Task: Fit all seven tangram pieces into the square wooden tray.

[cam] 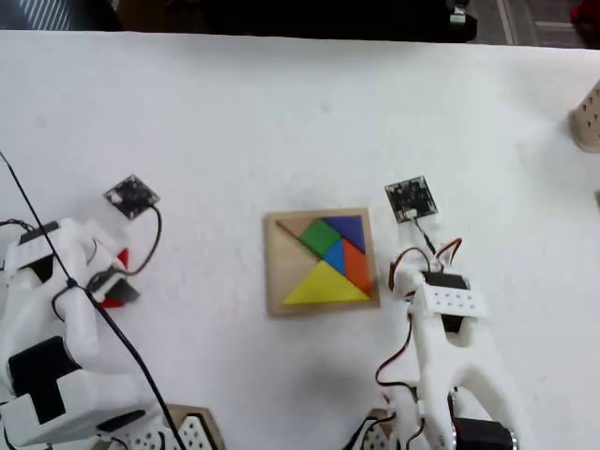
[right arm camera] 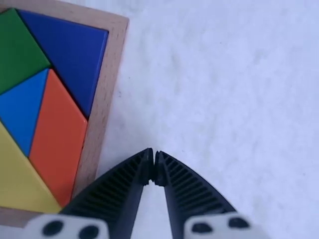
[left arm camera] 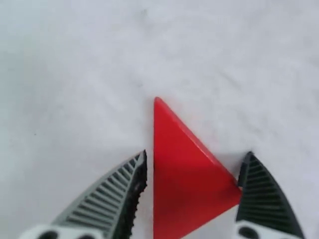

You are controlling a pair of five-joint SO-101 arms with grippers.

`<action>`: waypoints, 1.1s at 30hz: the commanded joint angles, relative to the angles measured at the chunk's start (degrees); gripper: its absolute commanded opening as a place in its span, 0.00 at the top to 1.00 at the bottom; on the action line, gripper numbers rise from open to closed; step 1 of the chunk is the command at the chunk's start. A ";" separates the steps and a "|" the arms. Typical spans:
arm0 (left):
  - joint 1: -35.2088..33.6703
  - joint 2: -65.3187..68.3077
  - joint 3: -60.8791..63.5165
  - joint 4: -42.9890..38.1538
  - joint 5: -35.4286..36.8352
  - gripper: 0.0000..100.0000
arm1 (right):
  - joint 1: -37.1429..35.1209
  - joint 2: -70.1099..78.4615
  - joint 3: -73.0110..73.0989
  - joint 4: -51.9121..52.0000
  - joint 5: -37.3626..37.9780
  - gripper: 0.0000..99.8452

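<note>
The left gripper (left arm camera: 196,155) has its jaws wide astride the red triangle (left arm camera: 184,189), which lies flat on the white table (cam: 281,122) near its left edge. The triangle's apex points away from the wrist, and this arm is the nearer. The wooden tray (cam: 273,267) sits mid-table, well apart. The right gripper (right arm camera: 153,164), jaws closed, is just beside its right rim.

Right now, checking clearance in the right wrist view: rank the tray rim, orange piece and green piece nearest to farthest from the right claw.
1. Tray rim, beside the right claw.
2. Orange piece, just inside that rim.
3. Green piece, deeper in the tray.
</note>
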 commanded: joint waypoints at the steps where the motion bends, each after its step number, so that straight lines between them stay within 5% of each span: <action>1: -2.68 0.92 0.79 2.37 -3.52 0.71 | -0.31 -1.80 -0.44 -0.57 0.70 0.98; 10: -5.23 0.92 -6.77 11.78 -6.95 0.71 | -0.48 -1.80 -0.44 -0.92 0.70 0.98; 33: -8.04 0.84 -2.73 9.05 -27.78 0.71 | -0.48 -1.80 -0.44 -1.01 0.70 0.98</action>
